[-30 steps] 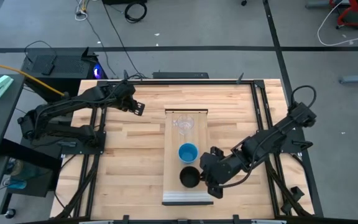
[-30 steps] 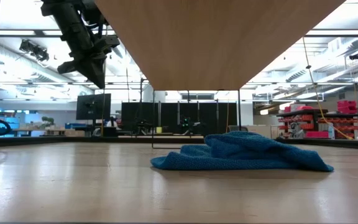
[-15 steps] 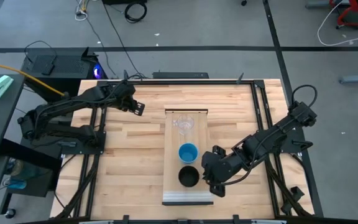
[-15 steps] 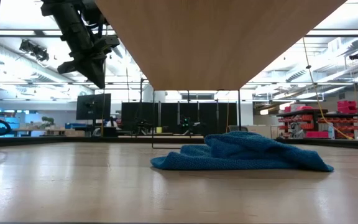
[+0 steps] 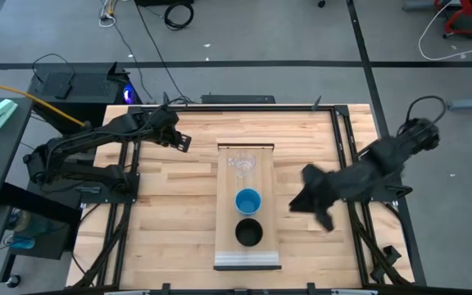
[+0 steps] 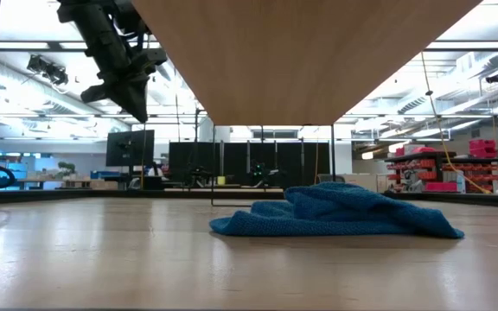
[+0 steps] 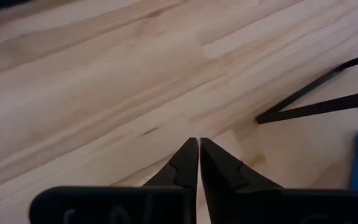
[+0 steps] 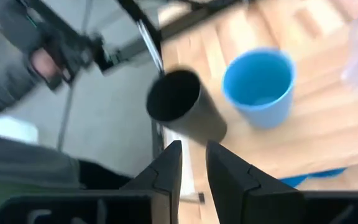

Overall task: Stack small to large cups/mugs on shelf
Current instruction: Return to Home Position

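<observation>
The right tool [image 8: 194,148] hung above the tabletop [image 5: 179,221], just off the right-hand long edge of the shelf [image 5: 226,184]. Its two fingers stood a narrow gap apart and held nothing.

Nearest to it, toward the middle of the tabletop, the black cup [image 5: 249,233] stood upright and mouth up on the shelf, close to the end with the pale metal strip [image 5: 247,263]. The blue cup [image 5: 248,201] stood just beside it along the board, apparently not touching it. The clear cup [image 5: 242,162] stood farther on, near the other end. All three stood singly in one line, none inside another.

The shelf's long axis ran between the two arms, so the whole row lay on the right tool's inner side, with the black cup closest. In my judgement, a path outward from the middle of the tabletop would keep clear of it. The right arm was nearer the black and blue cups, the left arm nearer the clear one.

Under the board, a rumpled blue cloth [image 6: 335,214] lay on the tabletop.

Farthest off, the left tool [image 7: 199,143] waited over the back left of the tabletop with its fingers pressed together, empty and well apart from the shelf.

No brand, label or writing could be read anywhere.
</observation>
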You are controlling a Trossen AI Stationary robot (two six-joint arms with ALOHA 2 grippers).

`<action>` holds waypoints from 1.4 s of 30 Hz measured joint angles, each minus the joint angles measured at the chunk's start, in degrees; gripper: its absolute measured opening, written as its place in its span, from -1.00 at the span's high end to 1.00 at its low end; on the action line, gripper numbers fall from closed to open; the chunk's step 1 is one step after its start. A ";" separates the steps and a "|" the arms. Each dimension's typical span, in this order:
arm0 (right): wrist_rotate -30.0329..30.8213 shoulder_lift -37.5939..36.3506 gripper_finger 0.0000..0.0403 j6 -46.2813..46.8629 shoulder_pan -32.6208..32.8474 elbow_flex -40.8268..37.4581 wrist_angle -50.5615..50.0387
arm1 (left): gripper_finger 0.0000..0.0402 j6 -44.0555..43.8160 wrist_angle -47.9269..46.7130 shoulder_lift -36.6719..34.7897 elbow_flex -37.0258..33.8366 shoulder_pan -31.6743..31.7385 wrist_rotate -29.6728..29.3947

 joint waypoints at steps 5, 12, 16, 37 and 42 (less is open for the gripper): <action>3.34 -7.49 0.61 0.51 0.65 0.05 0.09 | 0.91 -0.93 2.86 -1.03 -0.02 0.00 4.85; 3.49 -16.34 0.61 2.05 0.64 0.05 -0.05 | 0.87 -2.35 10.91 -6.83 1.78 -0.01 10.07; 3.17 -19.33 0.61 1.19 1.78 0.05 0.01 | 0.87 0.72 11.64 -10.51 6.99 -0.02 10.13; -7.51 -31.47 0.61 -12.44 5.52 -35.80 60.57 | 0.86 10.45 2.54 -25.33 15.30 -3.82 8.51; -10.76 -40.31 0.61 -14.72 0.87 -51.63 76.47 | 0.88 11.16 7.95 -27.83 8.81 -3.82 8.35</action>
